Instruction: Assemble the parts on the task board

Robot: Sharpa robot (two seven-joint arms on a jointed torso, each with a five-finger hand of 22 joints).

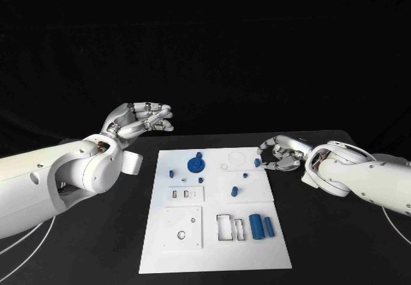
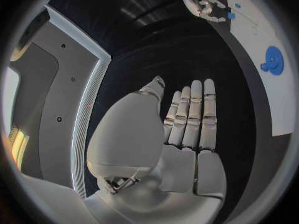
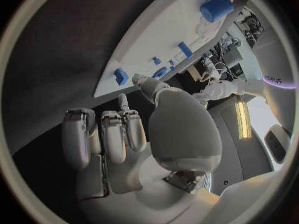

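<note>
**Head view: both hands empty at the far end of the board**

Head view shows the white task board (image 1: pixel 214 237) lying in the middle of the black desk (image 1: pixel 342 249), long axis running near to far. The left hand (image 1: pixel 137 122) hangs above the desk just beyond the board's far left corner, fingers curled loosely inward with nothing between them that I can make out; the left wrist view shows the fingers (image 2: pixel 193 119) fairly straight and side by side, so whether it counts as closed I cannot tell. The right hand (image 1: pixel 278 155) sits at the board's far right edge, fingers partly bent and apart, holding nothing, with a small blue peg (image 1: pixel 257 161) just beside its fingertips.

The parts are spread over the board: a blue gear (image 1: pixel 196 164) at the far left, a small blue piece (image 1: pixel 234 190) near the middle, and two blue cylinders (image 1: pixel 263 227) lying side by side at the near right (next to two empty rectangular slots).

The step in hand looks like a pick by the right hand of the peg closest to it. To do it well, the hand should come down with thumb and finger on opposite sides of the peg, pinch low enough that it does not tip, and lift straight up before travelling. The left hand should stay clear of the board.
</note>
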